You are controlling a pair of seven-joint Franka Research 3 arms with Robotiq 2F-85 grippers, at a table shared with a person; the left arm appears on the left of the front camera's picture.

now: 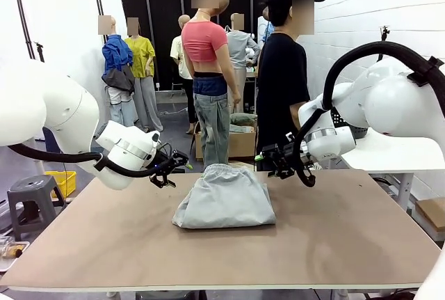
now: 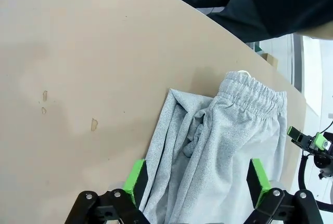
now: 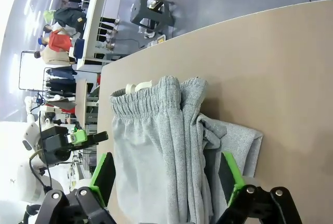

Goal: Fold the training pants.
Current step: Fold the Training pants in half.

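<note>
1. One pair of training pants (image 1: 224, 199): light grey jersey, lying mid-table (image 1: 104, 244) as a compact bundle, elastic waistband (image 2: 255, 93) toward the far edge, layers stacked and creased along one side.
2. Left gripper (image 1: 174, 164): raised just left of the bundle, green-padded fingers (image 2: 136, 181) spread wide, nothing pinched; from its wrist view, poised over the cloth.
3. Right gripper (image 1: 272, 155): raised just right of the waistband, fingers (image 3: 230, 174) likewise spread wide, empty.
4. Step in hand, judged: fold apparently complete or nearly so, both grippers clear of the fabric.
5. Next move, if any, judged: either a final tidying pinch at the loose layered side, needing a low approach to catch every layer, or simple withdrawal.
6. Surroundings: a person in black (image 1: 281, 81) standing just behind the far edge, near the right arm; bare tabletop all round the bundle; nothing obstructing on the surface.
</note>
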